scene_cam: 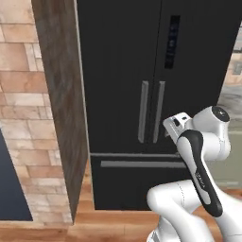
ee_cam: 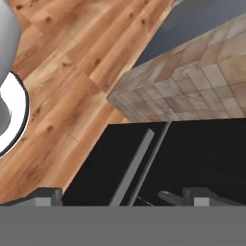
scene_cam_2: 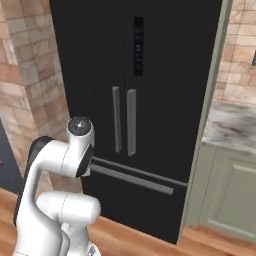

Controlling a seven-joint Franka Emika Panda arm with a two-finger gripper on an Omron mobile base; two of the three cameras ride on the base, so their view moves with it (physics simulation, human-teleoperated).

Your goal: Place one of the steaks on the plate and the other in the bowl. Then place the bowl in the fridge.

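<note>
Fridge (scene_cam: 123, 71) stood closed directly ahead of my rig, its two upper doors meeting at a pair of upright grey handles (scene_cam: 151, 111) and a drawer with a horizontal grey bar (scene_cam_2: 132, 179) below. Its small dark display panel (scene_cam_2: 138, 46) sat on the right-hand door. I saw the white arm (scene_cam: 198, 165) folded low before the drawer. My hand view looked down the black door front toward the wooden floor (ee_cam: 53, 96) and a brick wall (ee_cam: 192, 81); the gripper (ee_cam: 120, 196) had its fingers spread wide, holding nothing.
</note>
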